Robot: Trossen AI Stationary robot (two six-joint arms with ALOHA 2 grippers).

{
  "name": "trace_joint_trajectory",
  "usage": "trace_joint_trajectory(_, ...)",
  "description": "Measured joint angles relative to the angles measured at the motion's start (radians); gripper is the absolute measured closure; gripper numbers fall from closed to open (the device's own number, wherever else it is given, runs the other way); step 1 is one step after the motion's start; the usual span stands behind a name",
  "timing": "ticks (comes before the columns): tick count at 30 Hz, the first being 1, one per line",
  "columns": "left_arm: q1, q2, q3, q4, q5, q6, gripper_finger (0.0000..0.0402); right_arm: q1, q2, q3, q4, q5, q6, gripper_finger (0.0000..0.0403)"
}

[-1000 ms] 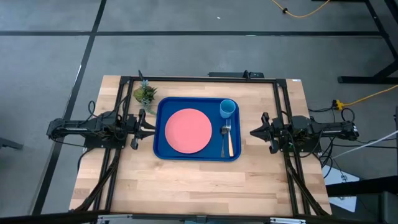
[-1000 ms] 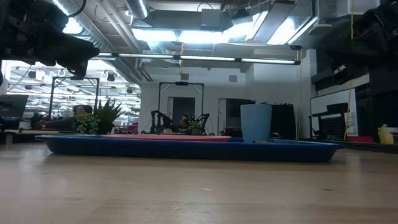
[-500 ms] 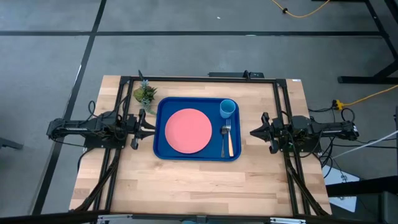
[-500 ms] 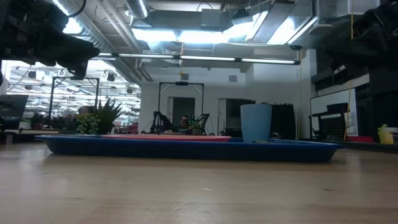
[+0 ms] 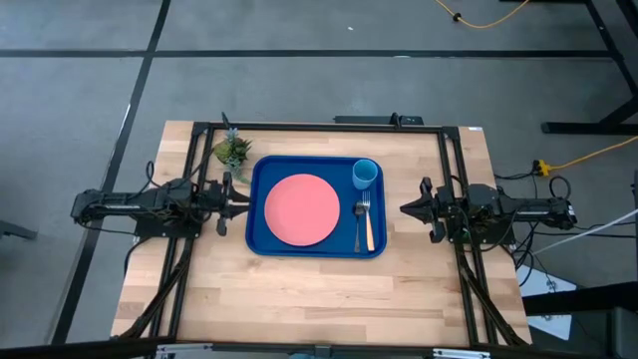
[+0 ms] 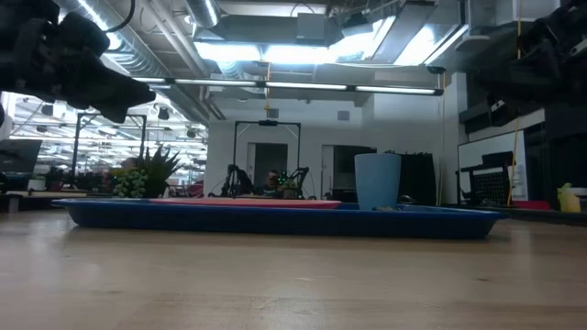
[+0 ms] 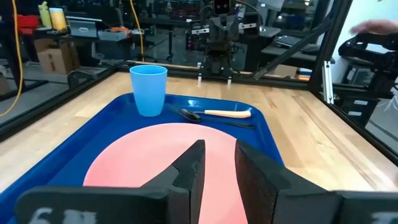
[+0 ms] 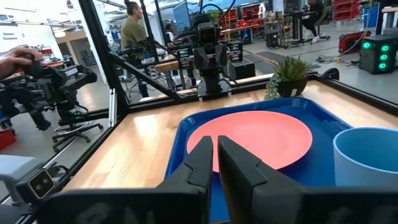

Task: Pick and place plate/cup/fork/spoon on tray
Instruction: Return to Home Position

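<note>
The deep-blue tray [image 5: 316, 242] lies in the middle of the table. On it lie the salmon-pink plate [image 5: 302, 208] and, at the far right corner, the upright light-blue cup [image 5: 366, 174]. The tan-handled fork [image 5: 369, 227] lies near the tray's right rim, with the dark spoon [image 7: 188, 114] beside it. My left gripper [image 5: 242, 205] hovers at the tray's left rim, its fingers [image 7: 193, 165] a narrow gap apart and empty. My right gripper [image 5: 404, 210] hovers off the tray's right rim, shut and empty [image 8: 212, 142].
A small potted plant [image 5: 232, 152] stands at the tray's far left corner. Black frame rails [image 5: 451, 179] run along the table's left, right and far sides. Bare wood lies between the tray and the near edge [image 5: 319, 299]. A person [image 8: 132, 25] shows in the room beyond.
My left gripper has shifted a little in place by the tray's left rim. The tableware and the tray have stayed where they were.
</note>
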Motion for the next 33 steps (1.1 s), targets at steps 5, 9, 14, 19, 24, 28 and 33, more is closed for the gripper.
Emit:
trace_joint_trajectory(5,0.000,-0.003,0.000,0.008,-0.008,0.000,0.0321,0.000,0.001,0.000,0.000,0.000,0.000,0.0373)
trace_joint_trajectory(9,0.000,-0.002,-0.001,0.014,-0.010,0.000,0.0321,0.000,0.002,0.000,0.000,0.000,0.000,0.0373)
trace_joint_trajectory(14,0.000,-0.002,-0.001,0.017,-0.011,0.000,0.0321,0.000,0.002,0.000,0.000,0.000,0.000,0.0373)
trace_joint_trajectory(19,0.000,-0.002,-0.001,0.018,-0.011,0.000,0.0321,0.000,0.002,0.000,0.000,0.000,0.000,0.0373)
trace_joint_trajectory(24,0.000,-0.002,-0.001,0.021,-0.011,0.000,0.0321,0.000,0.002,0.000,0.000,0.000,0.000,0.0373)
trace_joint_trajectory(28,0.000,-0.002,-0.001,0.021,-0.011,0.000,0.0321,0.000,0.002,0.000,0.000,0.000,0.000,0.0373)
trace_joint_trajectory(33,0.000,-0.002,-0.001,0.021,-0.011,0.000,0.0321,0.000,0.002,0.000,0.000,0.000,0.000,0.0373)
